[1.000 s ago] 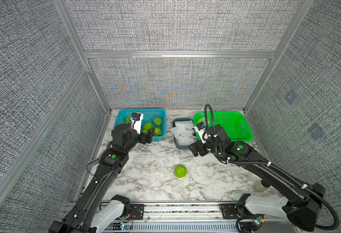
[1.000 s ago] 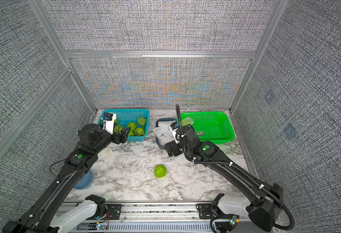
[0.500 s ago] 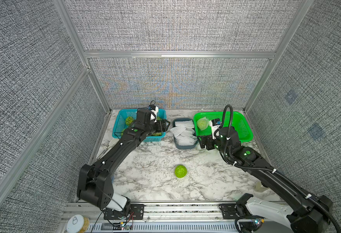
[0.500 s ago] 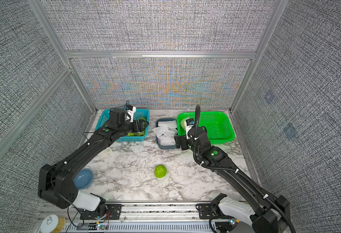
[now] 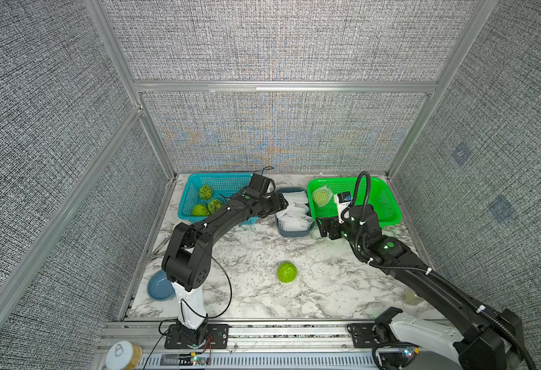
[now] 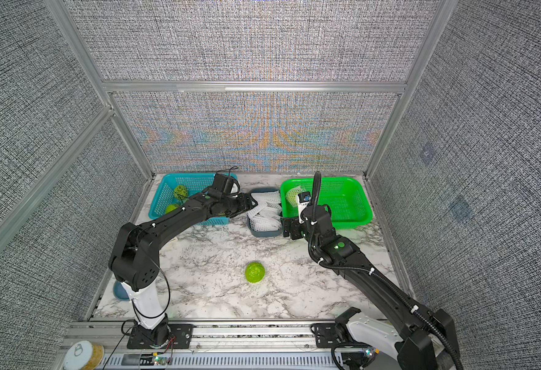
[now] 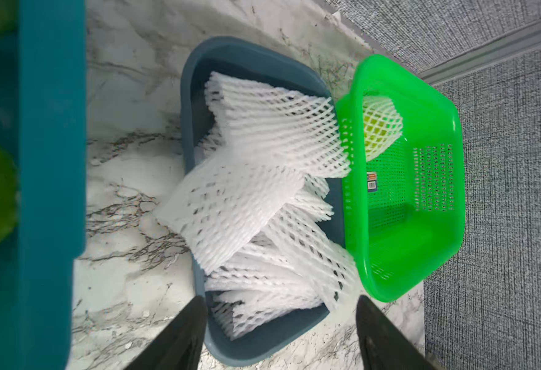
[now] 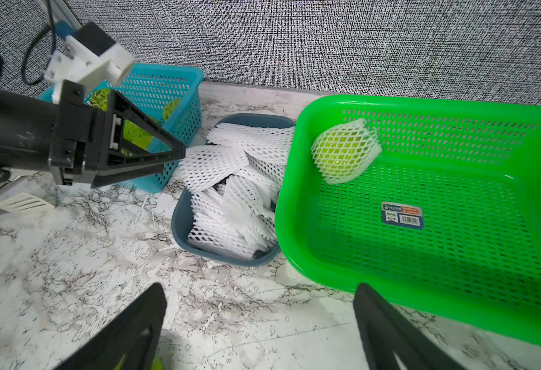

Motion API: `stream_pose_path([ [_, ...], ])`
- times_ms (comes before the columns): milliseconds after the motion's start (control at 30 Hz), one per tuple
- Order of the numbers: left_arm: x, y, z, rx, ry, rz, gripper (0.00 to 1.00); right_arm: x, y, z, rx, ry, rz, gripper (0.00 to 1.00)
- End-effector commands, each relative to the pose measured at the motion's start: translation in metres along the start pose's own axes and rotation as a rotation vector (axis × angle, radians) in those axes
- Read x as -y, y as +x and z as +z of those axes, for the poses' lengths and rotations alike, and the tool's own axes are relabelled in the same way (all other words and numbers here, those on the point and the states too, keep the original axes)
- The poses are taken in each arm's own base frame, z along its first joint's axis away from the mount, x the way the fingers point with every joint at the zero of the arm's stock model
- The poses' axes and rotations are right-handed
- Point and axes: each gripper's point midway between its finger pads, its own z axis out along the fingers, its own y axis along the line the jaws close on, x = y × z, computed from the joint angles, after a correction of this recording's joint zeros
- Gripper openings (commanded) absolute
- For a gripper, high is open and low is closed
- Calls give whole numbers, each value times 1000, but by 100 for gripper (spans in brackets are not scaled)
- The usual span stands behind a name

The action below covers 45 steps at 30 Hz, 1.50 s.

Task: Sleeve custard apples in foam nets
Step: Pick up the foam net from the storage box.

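One bare custard apple [image 5: 287, 272] lies loose on the marble near the table's middle. Several more custard apples [image 5: 206, 191] sit in the blue basket [image 5: 195, 185]. White foam nets [image 5: 294, 211] are piled in a grey-blue tray [image 7: 246, 346] between the two baskets. A custard apple sleeved in a net [image 8: 346, 150] rests in a far corner of the green basket [image 5: 391, 205]. My left gripper [image 7: 280, 299] is open and empty, reaching over the tray's edge towards the nets. My right gripper [image 8: 261, 288] hangs open and empty over bare marble beside the green basket's front corner.
White slotted tongs [image 8: 22, 201] lie on the marble in front of the blue basket. A blue bowl [image 5: 160, 285] sits at the table's front left, partly behind my left arm. Fabric walls enclose three sides.
My left arm has swung right from the blue basket to the tray of nets, its jaws narrowing a little. My right gripper drew back slightly towards the green basket.
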Motion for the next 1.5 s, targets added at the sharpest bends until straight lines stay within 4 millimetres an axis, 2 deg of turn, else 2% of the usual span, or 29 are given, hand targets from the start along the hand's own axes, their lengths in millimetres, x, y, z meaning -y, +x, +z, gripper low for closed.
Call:
stream_pose_path([
  [0, -4, -9, 7, 28, -26, -65, 75, 0, -8, 0, 38, -18, 3, 93],
  [233, -16, -14, 23, 24, -93, -84, 75, 6, -6, 0, 44, -22, 19, 93],
  [267, -24, -11, 32, 12, -116, -89, 75, 7, -6, -1, 44, -22, 20, 93],
  [333, -29, -12, 35, 15, -139, -92, 75, 10, -6, -1, 45, -21, 22, 93],
  [667, -40, -22, 36, 49, -218, -68, 75, 17, -8, 0, 50, -23, 43, 93],
  [800, -42, -20, 38, 43, -223, -62, 69, 18, -8, 0, 48, -29, 52, 93],
  [900, -41, -22, 39, 51, -214, -59, 60, 18, -8, -1, 48, -29, 55, 93],
  [1033, -39, -23, 40, 52, -202, -54, 44, 18, -8, -2, 49, -29, 59, 93],
  [1100, -37, -23, 39, 54, -196, -53, 35, 18, -8, -2, 48, -30, 63, 93],
  [1467, -34, -22, 27, 65, -189, -43, 0, 17, -3, -2, 41, -38, 86, 93],
])
